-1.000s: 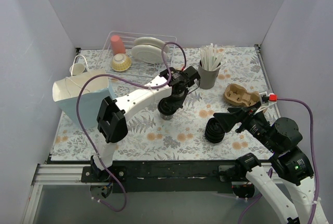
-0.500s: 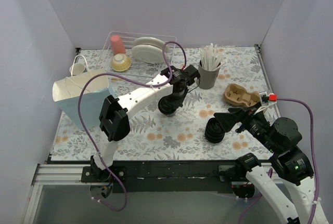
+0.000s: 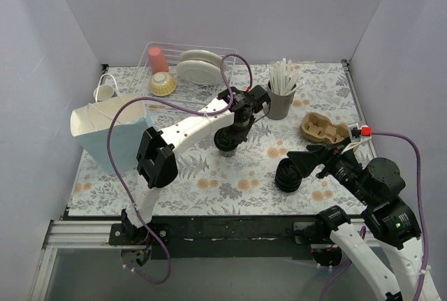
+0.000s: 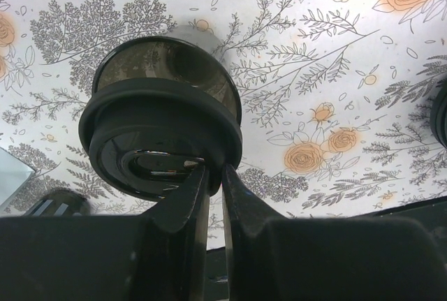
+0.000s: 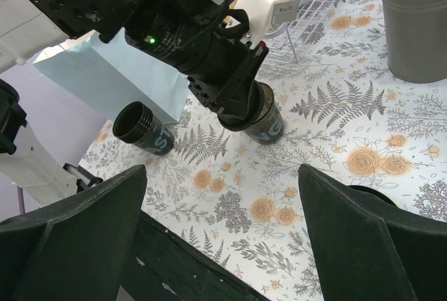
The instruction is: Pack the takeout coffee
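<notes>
Left end effector (image 4: 213, 175) is pinching, almost closed, the glossy lid rim of the small black disposable cup (image 4: 164, 70) on the counter (image 3: 209, 182), eight o'clock from the grey straw holder (image 3: 279, 103); judging it light and crushable, with the lid possibly popping off.

The small black takeout coffee (image 4: 160, 123), shiny-rimmed lid askew, stands on its base.

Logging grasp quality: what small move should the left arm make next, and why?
Probably a short lift: the left gripper looks pinched on the lid rim of the takeout coffee, which sits low by the table; the paper bag stands farther left.
</notes>
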Controlling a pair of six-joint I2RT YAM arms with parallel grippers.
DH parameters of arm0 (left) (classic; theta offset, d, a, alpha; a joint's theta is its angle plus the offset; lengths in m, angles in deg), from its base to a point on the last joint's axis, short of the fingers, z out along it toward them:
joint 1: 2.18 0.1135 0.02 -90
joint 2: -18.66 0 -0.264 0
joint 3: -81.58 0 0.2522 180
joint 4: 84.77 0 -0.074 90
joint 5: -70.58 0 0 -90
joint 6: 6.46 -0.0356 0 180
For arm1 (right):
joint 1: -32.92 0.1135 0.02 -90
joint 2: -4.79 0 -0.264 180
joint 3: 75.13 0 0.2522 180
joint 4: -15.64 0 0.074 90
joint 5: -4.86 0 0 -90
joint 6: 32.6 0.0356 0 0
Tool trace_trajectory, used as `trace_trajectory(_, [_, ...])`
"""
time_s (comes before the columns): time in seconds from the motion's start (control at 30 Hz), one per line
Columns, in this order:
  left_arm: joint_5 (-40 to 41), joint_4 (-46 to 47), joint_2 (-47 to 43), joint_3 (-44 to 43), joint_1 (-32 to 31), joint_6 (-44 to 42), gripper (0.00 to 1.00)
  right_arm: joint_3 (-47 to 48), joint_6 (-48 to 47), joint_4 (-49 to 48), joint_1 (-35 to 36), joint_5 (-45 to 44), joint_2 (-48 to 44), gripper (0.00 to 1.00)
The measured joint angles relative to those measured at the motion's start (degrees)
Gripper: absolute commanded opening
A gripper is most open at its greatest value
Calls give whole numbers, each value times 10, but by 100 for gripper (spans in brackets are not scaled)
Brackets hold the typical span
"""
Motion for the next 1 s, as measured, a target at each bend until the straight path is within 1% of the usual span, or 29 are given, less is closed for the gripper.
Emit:
trace_trajectory(0.2, [0,1,22,-7,6,-5,11,0,-2,0,0,0,0,96])
trace_trajectory(0.8, [-1,5,26,-30,15,-13,17,0,-9,0,0,0,9,96])
trace_trajectory(0.9, [-1,6,27,-30,17,-13,19,0,-10,0,0,0,11,96])
trace_trajectory(1.0, [-1,6,27,-33,18,-15,24,0,-11,0,0,0,14,96])
